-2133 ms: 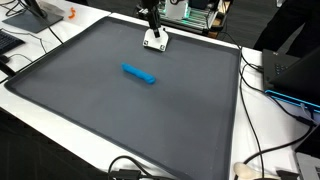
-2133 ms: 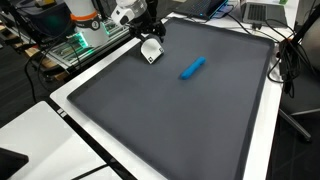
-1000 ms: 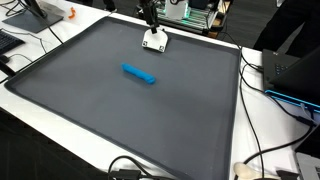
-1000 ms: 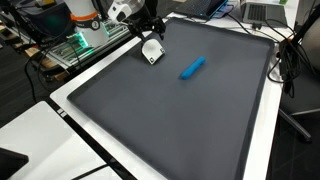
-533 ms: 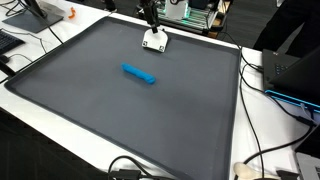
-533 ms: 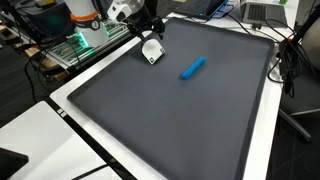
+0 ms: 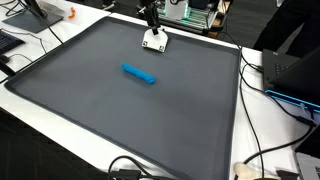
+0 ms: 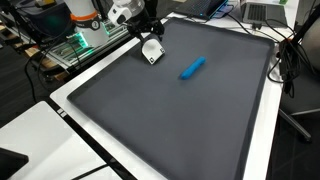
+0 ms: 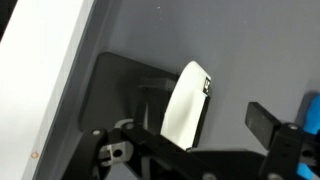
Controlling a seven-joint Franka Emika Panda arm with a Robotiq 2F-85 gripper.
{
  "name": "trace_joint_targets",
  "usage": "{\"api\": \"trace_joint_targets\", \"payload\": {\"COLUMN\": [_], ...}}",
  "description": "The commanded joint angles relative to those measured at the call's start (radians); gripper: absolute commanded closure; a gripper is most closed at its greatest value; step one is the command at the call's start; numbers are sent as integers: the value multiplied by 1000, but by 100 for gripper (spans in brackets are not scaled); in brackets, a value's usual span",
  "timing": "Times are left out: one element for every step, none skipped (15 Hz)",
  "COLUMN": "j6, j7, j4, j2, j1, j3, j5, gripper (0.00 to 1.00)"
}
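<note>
A small white block (image 7: 154, 41) (image 8: 151, 52) stands near the far edge of the dark grey mat (image 7: 120, 110) (image 8: 190, 120). My gripper (image 7: 150, 20) (image 8: 148, 32) hangs just above the block, open and holding nothing. In the wrist view the white block (image 9: 183, 108), with a black-and-white tag on its end, lies between the spread fingers of the gripper (image 9: 185, 130); one dark finger (image 9: 262, 120) stands well to its side. A blue marker-like stick (image 7: 139, 74) (image 8: 192, 67) lies flat mid-mat, apart from the gripper, with its tip at the wrist view's edge (image 9: 314, 105).
The mat lies on a white table (image 7: 265, 120) (image 8: 70, 100). Cables (image 7: 262, 70) and a laptop (image 7: 295, 70) crowd one side. Electronics with green lights (image 8: 75, 45) sit behind the arm. An orange item (image 7: 71, 14) rests on a far corner.
</note>
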Motion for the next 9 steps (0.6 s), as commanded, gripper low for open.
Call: {"api": "trace_joint_targets", "payload": {"j6": [9, 10, 6, 10, 11, 11, 13, 16, 15], "j7": [13, 15, 19, 24, 29, 30, 33, 37, 33], "j4": [-4, -4, -4, -3, -4, -4, -4, -4, -4], "j2": [22, 28, 32, 38, 40, 42, 42, 44, 42], "j1": [7, 8, 8, 8, 8, 9, 10, 11, 13], "j3": [1, 1, 0, 1, 1, 1, 2, 3, 3], "j5": [21, 26, 31, 32, 34, 39, 43, 44, 51], "gripper": [0, 0, 0, 0, 0, 0, 0, 0, 1]}}
